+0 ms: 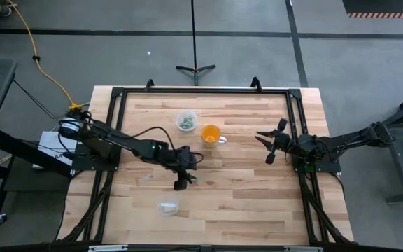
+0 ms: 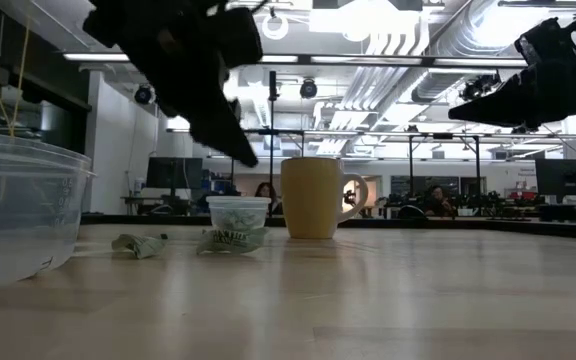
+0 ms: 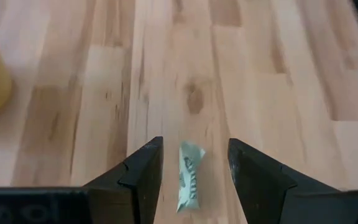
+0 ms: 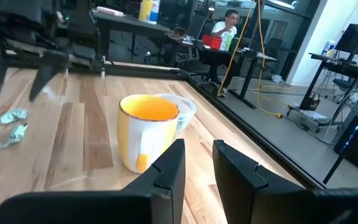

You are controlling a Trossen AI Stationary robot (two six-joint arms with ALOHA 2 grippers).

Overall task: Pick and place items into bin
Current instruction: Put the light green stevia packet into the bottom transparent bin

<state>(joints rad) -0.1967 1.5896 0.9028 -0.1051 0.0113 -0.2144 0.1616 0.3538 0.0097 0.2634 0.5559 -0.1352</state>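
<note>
On the wooden table (image 1: 243, 203), the left gripper (image 1: 181, 183) hangs near the middle, pointed down, its fingers (image 3: 143, 168) spread apart with nothing clasped. Between them, in the left wrist view, lies one pale green-grey piece (image 3: 189, 174) flat on the boards, touching neither finger. The low view shows two such pieces side by side on the wood, one (image 2: 138, 244) further left and the other (image 2: 222, 240) just in front of a small clear container (image 2: 238, 214). That container (image 1: 186, 121) sits toward the far side of the table and holds greenish bits. A second clear tub (image 1: 168, 206) stands nearer the front edge. The orange cup (image 1: 211, 134) stands just right of the far container. Well to the right, the right gripper (image 1: 266, 147) hovers near the table's edge, nearly shut and empty.
</note>
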